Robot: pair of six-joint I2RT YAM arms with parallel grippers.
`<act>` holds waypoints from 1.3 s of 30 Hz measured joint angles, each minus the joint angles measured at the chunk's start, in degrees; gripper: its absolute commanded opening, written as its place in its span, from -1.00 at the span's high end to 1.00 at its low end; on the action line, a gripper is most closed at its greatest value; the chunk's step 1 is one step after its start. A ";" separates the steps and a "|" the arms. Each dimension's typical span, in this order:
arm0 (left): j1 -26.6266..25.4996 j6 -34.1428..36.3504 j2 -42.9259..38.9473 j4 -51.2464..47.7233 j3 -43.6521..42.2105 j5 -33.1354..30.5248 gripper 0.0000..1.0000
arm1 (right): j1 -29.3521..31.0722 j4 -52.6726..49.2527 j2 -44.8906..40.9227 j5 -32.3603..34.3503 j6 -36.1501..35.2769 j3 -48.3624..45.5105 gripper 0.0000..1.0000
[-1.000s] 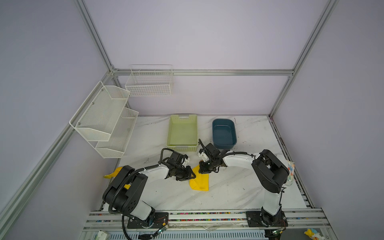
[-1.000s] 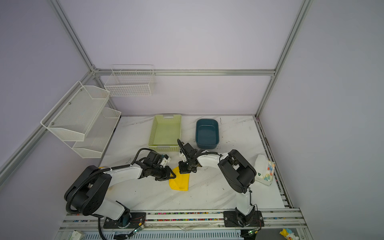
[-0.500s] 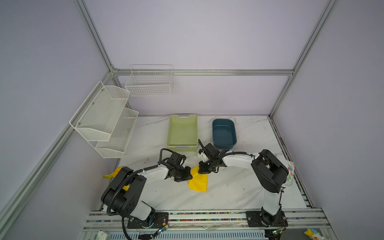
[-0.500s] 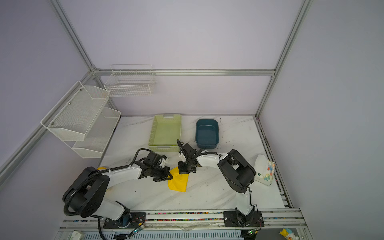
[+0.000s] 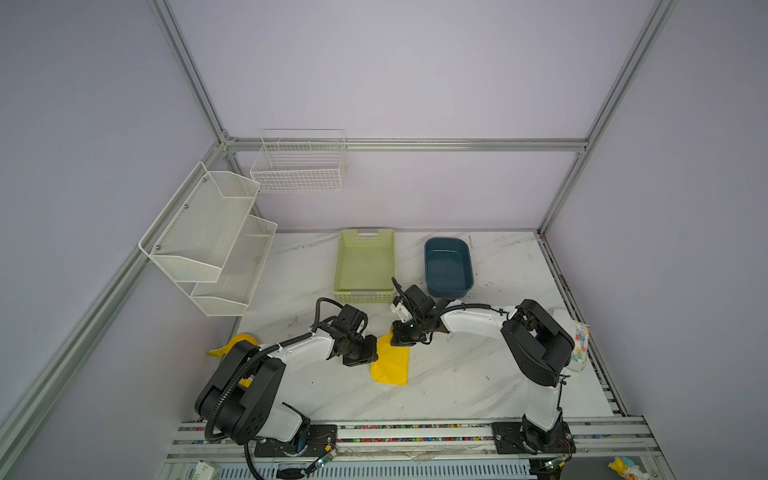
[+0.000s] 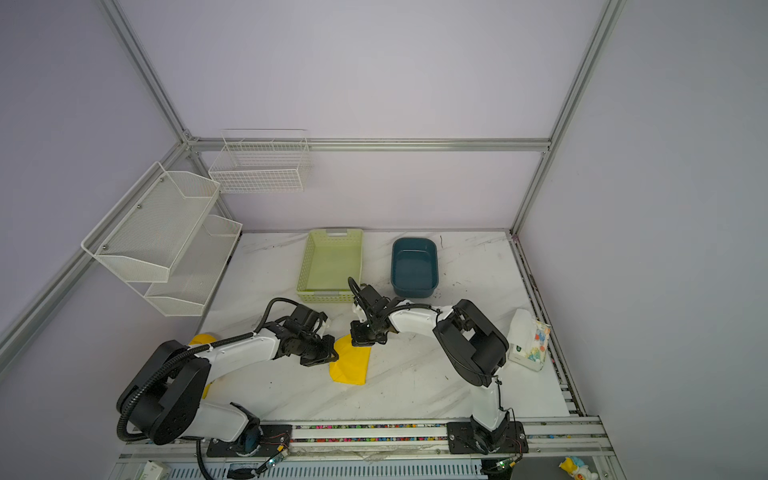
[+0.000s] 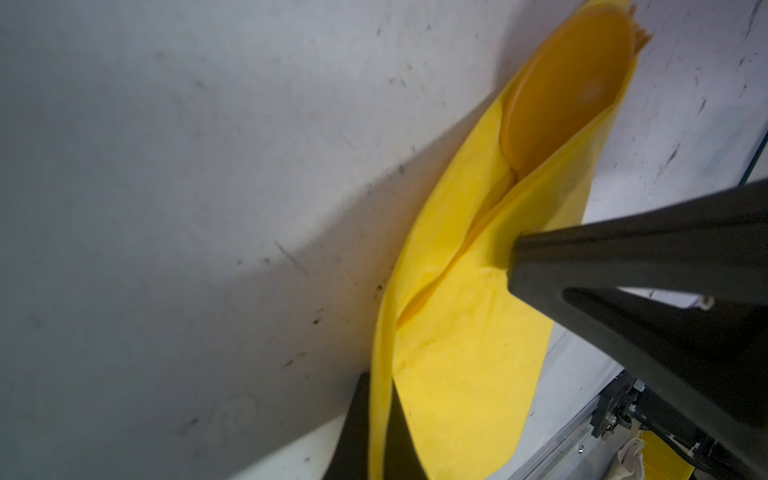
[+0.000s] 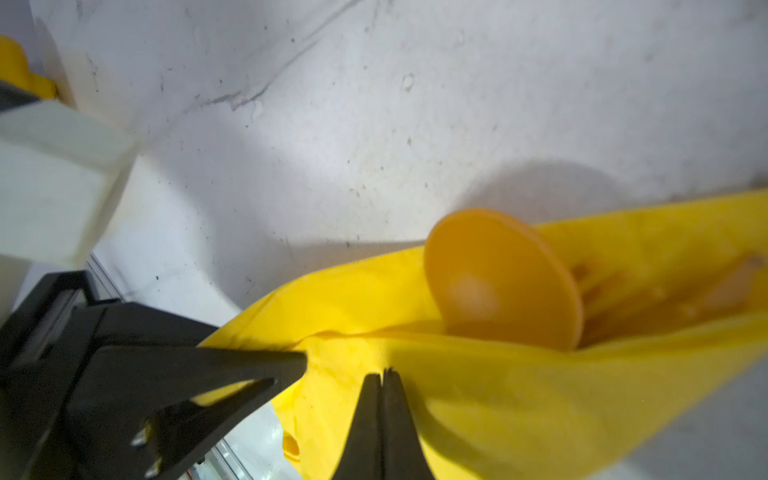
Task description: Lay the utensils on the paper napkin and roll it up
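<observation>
Napkin (image 5: 390,365) folded over, mid bench (image 5: 457,386), nearer front edge than back, in front of green basket (image 5: 365,291). Spoon (image 8: 498,282) inside fold, bowl poking out open end. Fork (image 7: 640,25) just beside it, only tines showing, blurred. Left gripper (image 7: 378,399) clamped on napkin's left edge, paper running between fingers. Right gripper (image 8: 382,374) at napkin's far corner, jaws together, tips against top layer; can't tell if paper pinched. Both grippers low, close together. Blue bin (image 5: 449,266) beside basket, toward back edge.
</observation>
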 measured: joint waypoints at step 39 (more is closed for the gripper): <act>0.02 -0.42 -0.46 -1.16 0.00 -0.72 0.94 | 7.58 3.61 -6.43 0.87 7.78 -9.49 0.89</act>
